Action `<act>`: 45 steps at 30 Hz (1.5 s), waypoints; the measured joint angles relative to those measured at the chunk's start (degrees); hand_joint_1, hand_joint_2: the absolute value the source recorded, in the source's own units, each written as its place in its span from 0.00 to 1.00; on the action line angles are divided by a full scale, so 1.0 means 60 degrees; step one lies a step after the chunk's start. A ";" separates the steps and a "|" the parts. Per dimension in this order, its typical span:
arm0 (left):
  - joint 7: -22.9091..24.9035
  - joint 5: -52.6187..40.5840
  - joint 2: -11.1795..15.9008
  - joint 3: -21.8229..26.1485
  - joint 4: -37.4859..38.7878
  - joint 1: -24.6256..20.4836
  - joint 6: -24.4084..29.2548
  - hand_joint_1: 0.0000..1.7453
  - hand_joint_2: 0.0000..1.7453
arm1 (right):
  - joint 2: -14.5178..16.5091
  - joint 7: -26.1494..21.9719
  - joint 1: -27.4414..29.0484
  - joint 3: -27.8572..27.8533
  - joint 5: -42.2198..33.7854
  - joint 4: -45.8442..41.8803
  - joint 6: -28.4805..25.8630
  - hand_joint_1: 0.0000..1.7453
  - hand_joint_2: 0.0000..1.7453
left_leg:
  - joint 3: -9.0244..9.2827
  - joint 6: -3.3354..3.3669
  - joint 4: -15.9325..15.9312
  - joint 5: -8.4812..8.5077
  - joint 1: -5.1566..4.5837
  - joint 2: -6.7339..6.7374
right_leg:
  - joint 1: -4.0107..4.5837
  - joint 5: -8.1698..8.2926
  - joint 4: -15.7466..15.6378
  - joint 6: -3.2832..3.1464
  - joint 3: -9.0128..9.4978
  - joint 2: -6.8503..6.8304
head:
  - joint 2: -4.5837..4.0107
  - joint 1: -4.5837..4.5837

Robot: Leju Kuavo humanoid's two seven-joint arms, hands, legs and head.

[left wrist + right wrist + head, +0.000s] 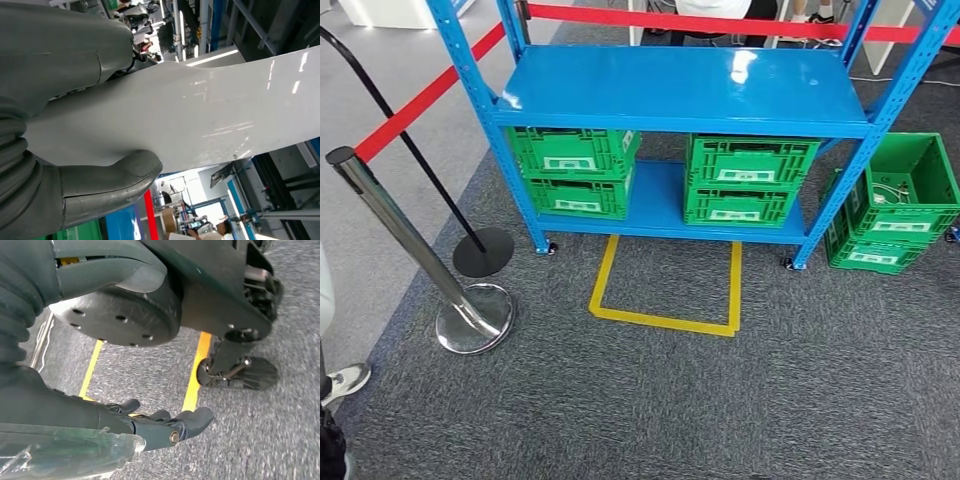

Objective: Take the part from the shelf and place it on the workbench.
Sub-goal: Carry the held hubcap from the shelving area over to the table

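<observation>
At twelve o'clock stands the blue shelf (682, 95), green crates (576, 170) on its lower tier, another open crate (901, 200) at two o'clock holding small pale items. Which is the part I cannot tell, nor its axis or heading. Left hand (68, 125) grips a white panel; right hand (162, 427) hangs with fingers loosely extended, holding nothing. Risk: clipping the stanchion (410, 240) while approaching.

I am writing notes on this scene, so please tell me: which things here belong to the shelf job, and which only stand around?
Job:
blue shelf
green crates on lower shelf
yellow floor marking
right hand, holding nothing
left hand

Just around:
green crates beside shelf
red barrier tape
chrome post
</observation>
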 joint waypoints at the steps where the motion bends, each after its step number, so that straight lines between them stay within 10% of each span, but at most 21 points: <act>1: -0.0007 0.0030 0.0002 0.0017 -0.0002 -0.0009 -0.0043 1.00 1.00 | -0.0001 -0.0004 -0.0006 0.0002 0.0015 -0.0001 0.0009 0.00 1.00 | 0.0405 -0.0014 -0.0745 0.0277 -0.0009 0.0253 | 0.0020 -0.0005 0.0035 0.0039 -0.0011 -0.0086 | 0.0000 -0.0008; 4: -0.0018 0.0107 0.0008 0.0066 -0.0006 -0.0043 -0.0139 1.00 1.00 | -0.0008 -0.0015 -0.0029 0.0003 0.0034 -0.0004 0.0023 0.00 1.00 | 0.0911 0.0164 -0.1847 0.0573 -0.0061 0.0611 | 0.0102 -0.0024 0.0128 0.0180 -0.0047 -0.0310 | 0.0000 -0.0006; 6: -0.0022 0.0127 0.0011 0.0109 -0.0009 -0.0035 -0.0161 1.00 1.00 | -0.0008 -0.0019 -0.0039 0.0003 0.0046 -0.0004 0.0025 0.00 1.00 | 0.0825 0.0353 -0.1831 0.0628 -0.0072 0.0377 | 0.0086 -0.0026 0.0137 0.0266 -0.0068 -0.0457 | 0.0000 0.0012; 13: -0.0033 0.0165 -0.0005 0.0196 -0.0020 -0.0052 -0.0176 1.00 1.00 | -0.0007 -0.0024 -0.0025 0.0002 0.0084 -0.0004 0.0066 0.00 1.00 | 0.0616 0.0630 -0.1824 0.0824 -0.0063 -0.0362 | 0.0015 -0.1471 0.3051 0.0411 -0.1312 0.0507 | 0.0000 0.0051; 17: 0.0015 0.0308 0.0003 0.0206 -0.0020 -0.0067 -0.0455 1.00 1.00 | -0.0007 -0.0020 -0.0032 0.0000 0.0103 -0.0002 0.0094 0.00 1.00 | 0.0577 0.0549 -0.1766 0.0863 -0.0058 -0.0881 | -0.0047 -0.0435 0.0858 0.0311 -0.0172 0.1055 | 0.0000 0.0047; 19: 0.0024 0.0330 0.0011 0.0211 -0.0020 -0.0087 -0.0564 1.00 1.00 | -0.0007 -0.0022 -0.0032 -0.0001 0.0113 0.0000 0.0101 0.00 1.00 | 0.0467 0.0429 -0.1725 0.0909 -0.0031 -0.1092 | -0.0071 -0.0347 0.0268 0.0287 0.0125 0.1385 | 0.0000 0.0041; 21: 0.0033 0.0332 0.0022 0.0219 -0.0020 -0.0087 -0.0643 1.00 1.00 | -0.0007 -0.0022 -0.0040 -0.0001 0.0123 -0.0001 0.0108 0.00 1.00 | 0.0353 0.0288 -0.1718 0.0973 0.0021 -0.1283 | -0.0050 -0.0328 0.0260 0.0223 0.0131 0.1238 | 0.0000 0.0041; 23: 0.0059 0.0331 0.0045 0.0223 -0.0020 -0.0089 -0.0718 1.00 1.00 | -0.0005 -0.0022 -0.0048 -0.0003 0.0133 -0.0003 0.0113 0.00 1.00 | 0.0198 0.0188 -0.1492 0.0820 0.0015 -0.0990 | -0.0061 -0.0271 0.0221 0.0110 0.0123 0.1003 | 0.0000 0.0005; 25: 0.0092 0.0335 0.0073 0.0217 -0.0017 -0.0134 -0.0797 1.00 1.00 | -0.0004 -0.0022 -0.0041 -0.0005 0.0138 -0.0003 0.0117 0.00 1.00 | -0.0265 0.0102 -0.0527 0.0264 -0.0013 -0.0403 | -0.0062 -0.0242 0.0188 0.0031 0.0110 0.0733 | 0.0000 -0.0055; 28: 0.0110 0.0401 0.0084 0.0209 -0.0003 -0.0164 -0.0900 1.00 1.00 | -0.0006 -0.0016 -0.0012 -0.0013 0.0138 -0.0004 0.0119 0.00 1.00 | -0.0995 0.0020 0.1065 -0.0328 0.0003 -0.0160 | -0.0043 -0.0247 0.0191 0.0002 0.0076 0.0299 | 0.0000 -0.0081; 34: 0.0146 0.0512 0.0082 0.0212 0.0004 -0.0218 -0.1028 1.00 1.00 | 0.0000 -0.0015 -0.0046 -0.0015 0.0158 -0.0004 0.0123 0.00 1.00 | 0.0497 0.0176 -0.1657 0.0850 -0.0083 0.0586 | 0.0051 -0.0301 0.0224 0.0142 0.0109 -0.0380 | 0.0000 -0.0083; 37: 0.0168 0.0516 0.0080 0.0238 0.0004 -0.0203 -0.1041 1.00 1.00 | 0.0000 -0.0012 -0.0080 -0.0018 0.0172 -0.0004 0.0123 0.00 1.00 | 0.0443 0.0384 -0.1743 0.0892 -0.0097 0.0298 | 0.0053 -0.0341 0.0218 0.0296 0.0141 -0.0553 | 0.0000 -0.0063; 42: 0.0190 0.0516 0.0062 0.0256 0.0005 -0.0231 -0.1046 1.00 1.00 | 0.0000 -0.0002 -0.0048 -0.0020 0.0173 0.0000 0.0127 0.00 1.00 | 0.0394 0.0590 -0.1771 0.0987 -0.0040 -0.0220 | 0.0005 -0.1601 0.2634 0.0430 -0.0930 0.0480 | 0.0000 0.0024; 45: 0.0192 0.0515 0.0052 0.0264 0.0005 -0.0224 -0.1046 1.00 1.00 | 0.0003 0.0006 -0.0042 -0.0023 0.0172 0.0000 0.0132 0.00 1.00 | 0.0380 0.0578 -0.1767 0.1030 -0.0049 -0.0631 | 0.0012 -0.1290 0.2644 0.0371 -0.0949 0.0565 | 0.0000 0.0022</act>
